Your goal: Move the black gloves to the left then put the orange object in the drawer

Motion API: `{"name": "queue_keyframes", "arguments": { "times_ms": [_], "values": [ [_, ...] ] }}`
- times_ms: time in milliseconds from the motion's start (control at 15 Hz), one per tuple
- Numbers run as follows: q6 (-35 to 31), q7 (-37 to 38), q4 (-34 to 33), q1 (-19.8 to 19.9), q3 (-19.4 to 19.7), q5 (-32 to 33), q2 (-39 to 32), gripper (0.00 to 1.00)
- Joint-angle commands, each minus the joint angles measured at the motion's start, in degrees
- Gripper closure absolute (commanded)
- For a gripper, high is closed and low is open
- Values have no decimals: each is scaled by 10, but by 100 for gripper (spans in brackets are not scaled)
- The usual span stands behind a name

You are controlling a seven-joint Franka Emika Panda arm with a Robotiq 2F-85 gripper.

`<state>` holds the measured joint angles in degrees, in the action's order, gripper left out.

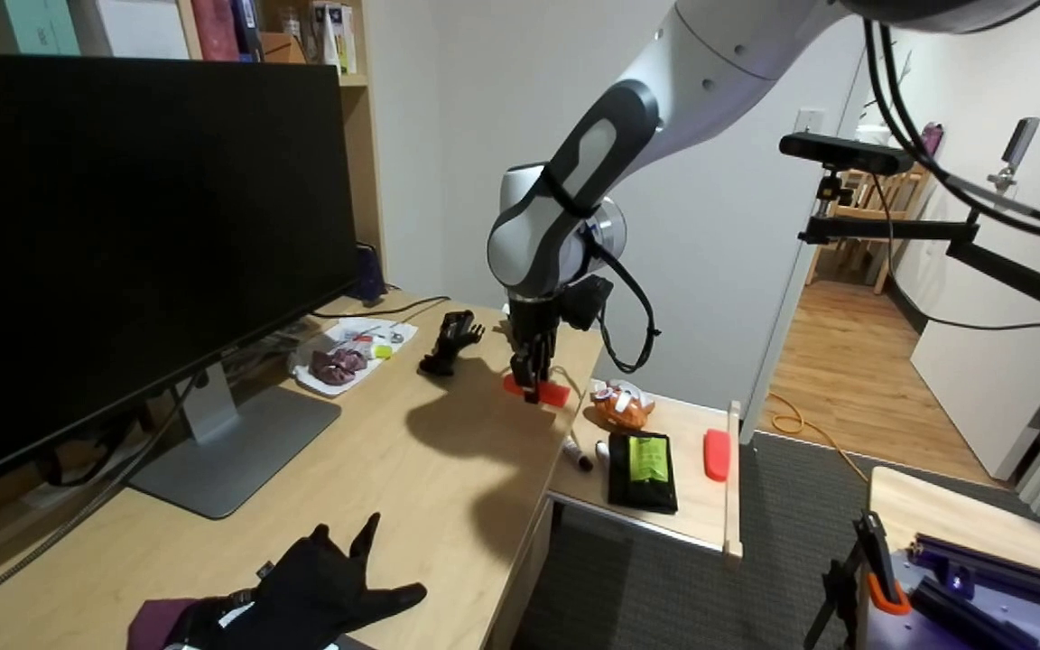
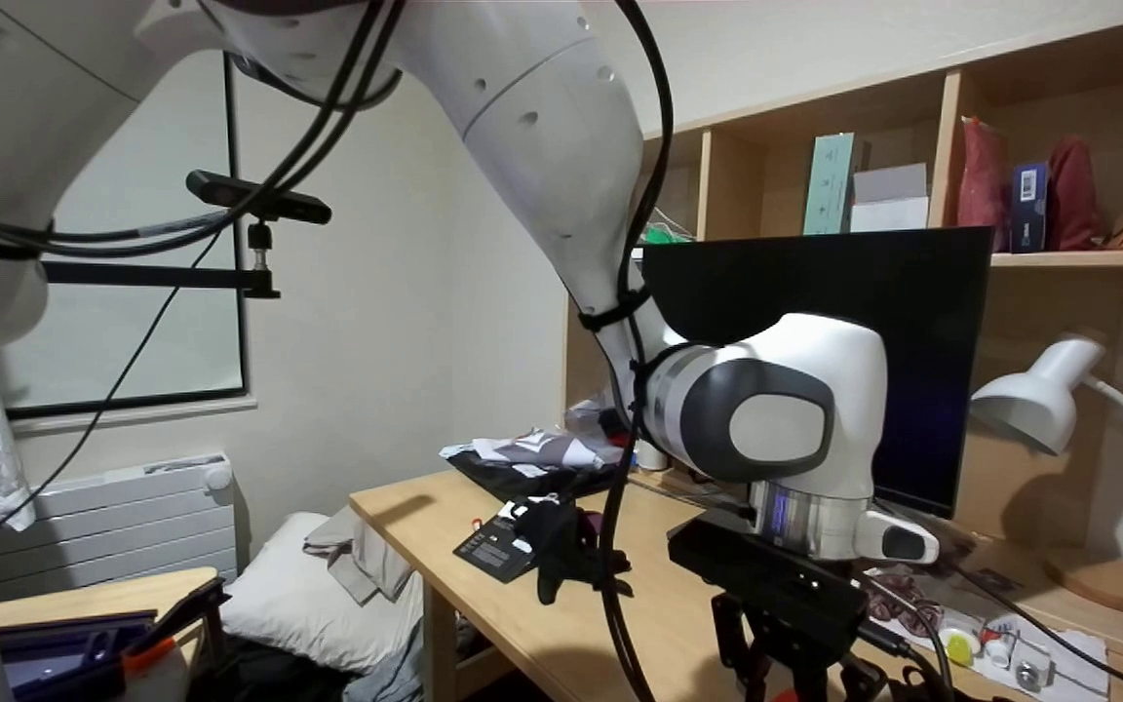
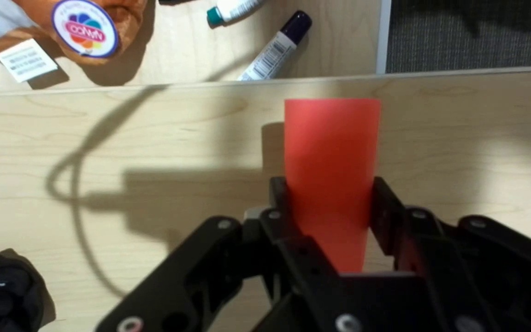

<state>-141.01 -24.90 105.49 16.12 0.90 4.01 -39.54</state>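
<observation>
The desk (image 1: 448, 469) is pale wood, grained in wavy lines. Near its edge, the bar (image 3: 332, 147) is plain orange-red, the gripper (image 3: 330, 198) black. The gloves (image 1: 303, 587), set in from that edge, are black. In the pale drawer (image 1: 690, 424), a black pouch (image 1: 645, 498) carries lime green, an orange toy (image 3: 129, 30) wears a blue-rimmed white badge (image 3: 85, 28), and a block (image 1: 716, 454) by the outer edge is red.
</observation>
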Motion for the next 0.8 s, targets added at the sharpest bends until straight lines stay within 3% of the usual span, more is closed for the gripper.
{"name": "queue_keyframes", "arguments": {
  "times_ms": [0, 133, 733],
  "values": [
    [-34, 14, 12, -2, 6, -2, 3, 81],
    [-48, 41, 31, 3, 17, -10, 12, 81],
    [-60, 20, 65, 132, 31, -116, 32, 81]
  ]
}}
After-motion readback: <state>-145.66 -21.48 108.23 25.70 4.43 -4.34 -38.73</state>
